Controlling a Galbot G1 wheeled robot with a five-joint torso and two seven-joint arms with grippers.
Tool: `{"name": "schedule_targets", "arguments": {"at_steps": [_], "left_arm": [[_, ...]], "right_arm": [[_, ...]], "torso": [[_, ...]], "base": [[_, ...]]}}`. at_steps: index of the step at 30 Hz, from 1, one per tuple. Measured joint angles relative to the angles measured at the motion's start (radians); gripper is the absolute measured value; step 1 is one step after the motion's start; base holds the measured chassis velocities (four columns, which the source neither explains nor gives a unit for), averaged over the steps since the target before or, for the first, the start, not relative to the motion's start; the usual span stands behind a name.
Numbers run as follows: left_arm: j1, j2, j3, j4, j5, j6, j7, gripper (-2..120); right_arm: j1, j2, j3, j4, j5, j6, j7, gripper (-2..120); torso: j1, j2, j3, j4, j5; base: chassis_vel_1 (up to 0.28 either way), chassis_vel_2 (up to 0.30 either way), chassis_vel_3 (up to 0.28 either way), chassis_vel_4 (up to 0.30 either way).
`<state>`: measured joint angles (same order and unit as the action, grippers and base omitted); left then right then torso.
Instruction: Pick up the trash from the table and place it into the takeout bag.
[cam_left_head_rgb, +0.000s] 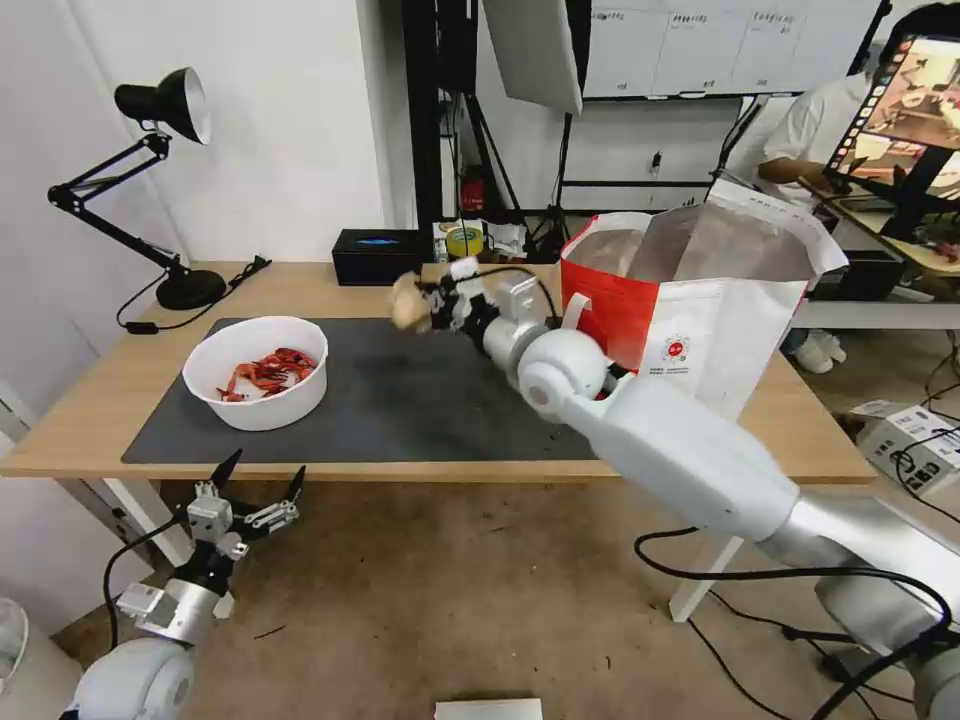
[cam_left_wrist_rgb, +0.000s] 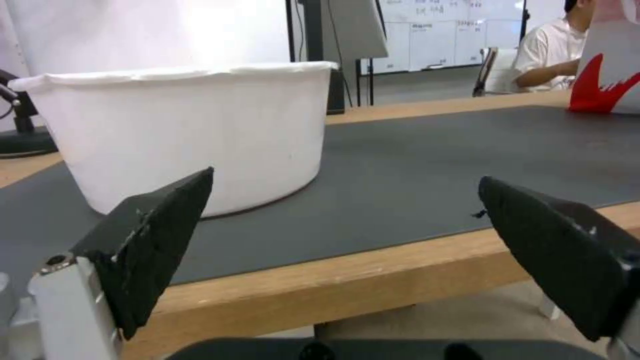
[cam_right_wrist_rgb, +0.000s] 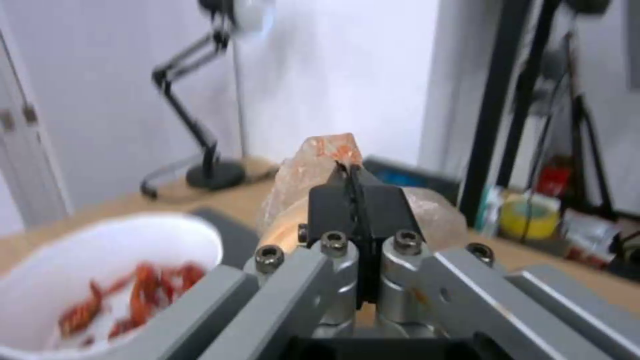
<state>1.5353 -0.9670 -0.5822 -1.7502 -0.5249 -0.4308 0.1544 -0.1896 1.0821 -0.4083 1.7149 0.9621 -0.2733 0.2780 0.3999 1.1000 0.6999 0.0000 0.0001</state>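
My right gripper (cam_left_head_rgb: 428, 303) (cam_right_wrist_rgb: 352, 175) is shut on a tan plastic-wrapped lump (cam_left_head_rgb: 406, 300) (cam_right_wrist_rgb: 293, 182), held in the air above the dark mat, left of the takeout bag (cam_left_head_rgb: 700, 300). The bag stands open on the table's (cam_left_head_rgb: 80, 420) right side, its foil lining showing. A white bowl of red shells (cam_left_head_rgb: 258, 370) (cam_right_wrist_rgb: 100, 290) (cam_left_wrist_rgb: 180, 135) sits on the mat's left part. My left gripper (cam_left_head_rgb: 258, 478) (cam_left_wrist_rgb: 340, 230) is held open just in front of the table's front edge, in front of the bowl, holding nothing.
A black desk lamp (cam_left_head_rgb: 160, 180) stands at the table's back left corner and a small black box (cam_left_head_rgb: 378, 256) at the back edge. A yellow tape roll (cam_left_head_rgb: 464, 241) lies behind it. Cables cross the floor at right.
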Motion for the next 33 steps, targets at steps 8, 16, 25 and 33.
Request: {"name": "schedule_targets", "arguments": {"at_steps": [8,16,25,33], "left_arm": [[0.003,-0.002,0.002,-0.014,0.009,0.002,-0.015,100],[0.000,-0.006,0.020,-0.035,0.021,0.011,-0.022,100],[-0.018,-0.013,0.049,-0.037,0.035,0.019,-0.028,100],[-0.048,-0.009,0.080,-0.028,0.039,0.021,-0.035,100]], "right_arm": [[-0.039,-0.077,0.131,0.168,0.001,-0.009,0.106,0],[-0.077,-0.197,0.221,0.258,-0.014,-0.020,0.213,0],[-0.131,-0.292,0.324,0.276,-0.026,-0.078,0.338,0],[-0.179,-0.327,0.375,0.253,-0.027,-0.107,0.383,0]], "torso": [[0.000,0.000,0.000,-0.0001,0.0001],[0.000,0.000,0.000,-0.0001,0.0001],[0.000,0.000,0.000,-0.0002,0.0001],[0.000,0.000,0.000,-0.0002,-0.0001]], "base": [[0.000,0.000,0.000,0.000],[0.000,0.000,0.000,0.000],[0.000,0.000,0.000,0.000],[0.000,0.000,0.000,0.000]]}}
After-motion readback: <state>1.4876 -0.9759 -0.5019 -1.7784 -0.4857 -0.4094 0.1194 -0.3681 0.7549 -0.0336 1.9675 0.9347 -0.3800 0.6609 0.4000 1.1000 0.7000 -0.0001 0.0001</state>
